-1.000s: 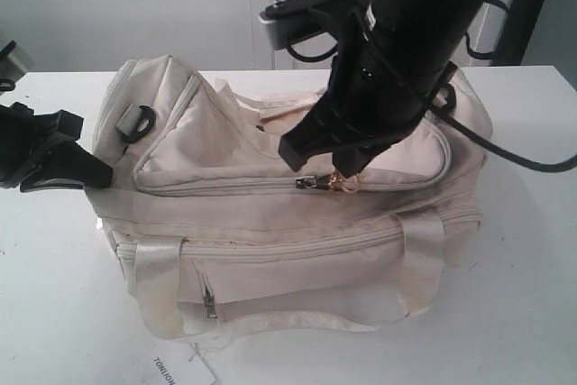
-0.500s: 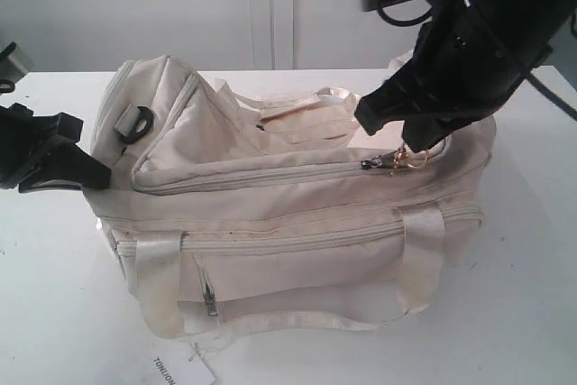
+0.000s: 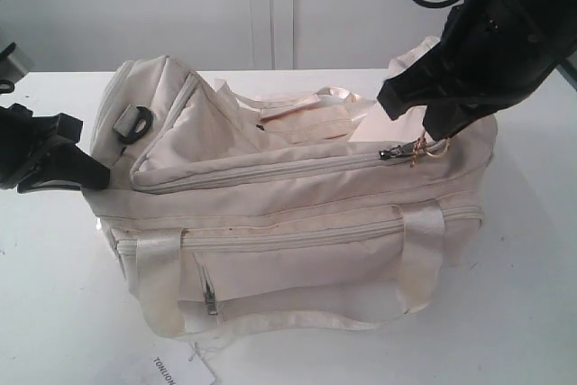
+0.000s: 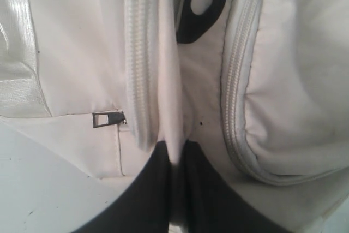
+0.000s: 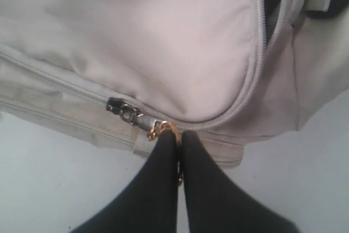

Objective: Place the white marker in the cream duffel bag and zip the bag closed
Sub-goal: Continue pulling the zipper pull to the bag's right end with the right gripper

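cream duffel bag (image 3: 270, 214): sits at the centre of the white worktop (image 3: 523, 313), long face toward me, soft and slumped.
top zip (image 3: 261, 171): teeth meet from the 9 o'clock end up to the zip slider (image 5: 122, 107), which is near the 3 o'clock end; beyond the slider I cannot tell.
right tool (image 5: 178, 140): at 2 o'clock of the bag, fingers pressed together on the gold ring zip pull (image 5: 160, 130), which hangs off the slider.
left tool (image 4: 173, 156): at 9 o'clock of the bag, fingers clamped on a fold of the end panel's fabric, between two zip lines.
black strap ring (image 3: 135, 122): on the end panel at 10 o'clock, above the left tool.
webbing handle (image 3: 419, 259): loops down the front face toward 6 o'clock.
paper tag (image 3: 180, 369): on the worktop at 7 o'clock, at the bag's lower edge.
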### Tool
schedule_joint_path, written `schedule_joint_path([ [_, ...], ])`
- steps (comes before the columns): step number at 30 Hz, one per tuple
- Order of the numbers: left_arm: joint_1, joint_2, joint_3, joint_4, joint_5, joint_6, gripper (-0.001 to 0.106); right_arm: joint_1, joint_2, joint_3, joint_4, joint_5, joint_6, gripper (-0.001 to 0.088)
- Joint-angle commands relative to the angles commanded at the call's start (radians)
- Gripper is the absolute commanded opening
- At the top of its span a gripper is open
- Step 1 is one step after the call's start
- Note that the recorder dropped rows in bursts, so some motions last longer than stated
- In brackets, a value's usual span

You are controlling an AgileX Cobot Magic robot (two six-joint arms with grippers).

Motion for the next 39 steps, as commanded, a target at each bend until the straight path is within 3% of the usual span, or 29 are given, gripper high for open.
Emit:
schedule_joint_path([
  [7,0.000,0.000,0.000,0.008,0.000,0.000,0.000,-0.067,0.000,0.000,0.197,0.000,-0.091,0.0000],
  [13,0.000,0.000,0.000,0.008,0.000,0.000,0.000,-0.133,0.000,0.000,0.213,0.000,-0.095,0.0000],
  [26,0.000,0.000,0.000,0.014,-0.004,0.000,0.000,-0.240,0.000,0.000,0.198,0.000,-0.098,0.0000],
  [39,0.000,0.000,0.000,0.023,-0.017,0.000,0.000,-0.241,0.000,0.000,0.010,0.000,0.007,0.0000],
])
